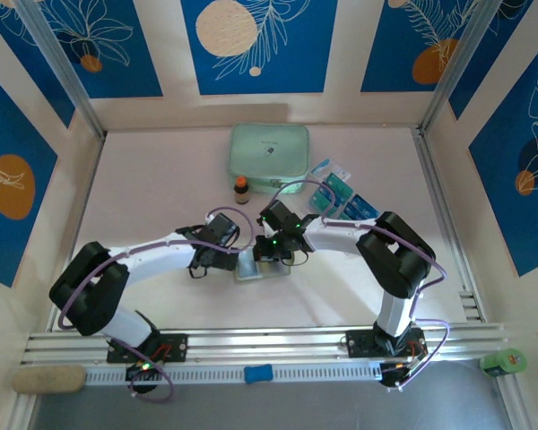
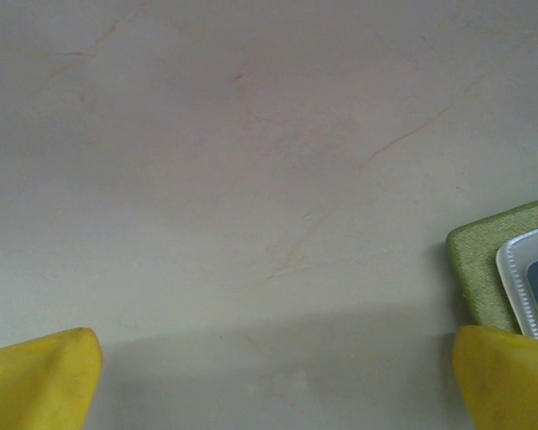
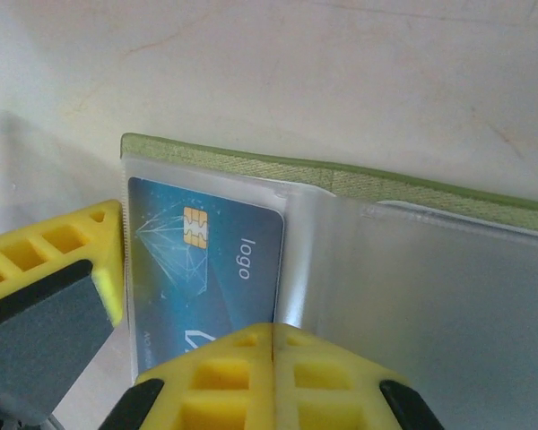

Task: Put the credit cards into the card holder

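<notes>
The left arm [image 1: 117,278] and right arm [image 1: 394,260] both fold at raised elbows and send their forearms inward, so the two wrists almost meet, tipped downward. The left gripper [image 1: 226,258] is spread wide, its yellow fingertips [image 2: 45,376] far apart. The right gripper [image 1: 271,253] has its yellow fingers [image 3: 63,269] drawn close with a thin gap between; whether they clamp anything is unclear.

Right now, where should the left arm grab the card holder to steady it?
Probably the bare olive border at the corner of the card holder nearest the left arm, coming in low from the left. It lies open and flat, clear pockets covering the rest, a credit card in one, so that fabric rim is the free edge. The open left gripper has one finger beside it.
</notes>
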Action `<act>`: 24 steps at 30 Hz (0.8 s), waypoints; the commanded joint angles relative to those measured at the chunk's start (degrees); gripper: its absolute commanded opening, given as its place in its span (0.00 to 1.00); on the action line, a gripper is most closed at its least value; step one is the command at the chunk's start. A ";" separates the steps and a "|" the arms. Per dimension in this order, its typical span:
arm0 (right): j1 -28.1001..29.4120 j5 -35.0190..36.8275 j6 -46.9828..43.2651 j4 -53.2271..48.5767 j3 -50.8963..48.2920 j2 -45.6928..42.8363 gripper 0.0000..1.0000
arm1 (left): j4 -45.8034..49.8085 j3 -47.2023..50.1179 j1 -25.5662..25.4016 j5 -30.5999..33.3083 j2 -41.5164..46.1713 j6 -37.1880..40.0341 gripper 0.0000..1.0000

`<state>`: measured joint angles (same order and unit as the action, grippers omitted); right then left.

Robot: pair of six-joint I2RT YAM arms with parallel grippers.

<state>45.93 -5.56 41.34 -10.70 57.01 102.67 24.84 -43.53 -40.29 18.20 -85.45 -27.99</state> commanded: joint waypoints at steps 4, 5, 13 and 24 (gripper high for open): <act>-1.83 -2.69 0.91 0.26 -0.77 -2.90 0.00 | 1.88 -0.32 2.65 0.74 2.71 0.77 1.00; -2.27 -2.83 0.93 0.05 -1.25 -3.76 0.00 | 2.32 -0.56 3.01 0.91 3.04 0.58 1.00; -7.99 -4.08 -0.33 -2.07 -5.37 -11.15 0.00 | 5.71 -3.84 4.26 1.60 6.27 -1.16 1.00; -14.55 -6.87 -5.33 -6.97 -6.84 -16.65 0.02 | 4.99 -7.89 0.74 -4.27 10.26 -7.98 1.00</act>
<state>31.66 -9.80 38.52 -14.48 50.35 87.48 29.43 -49.36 -37.76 16.10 -76.05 -32.64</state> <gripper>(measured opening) 0.054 0.996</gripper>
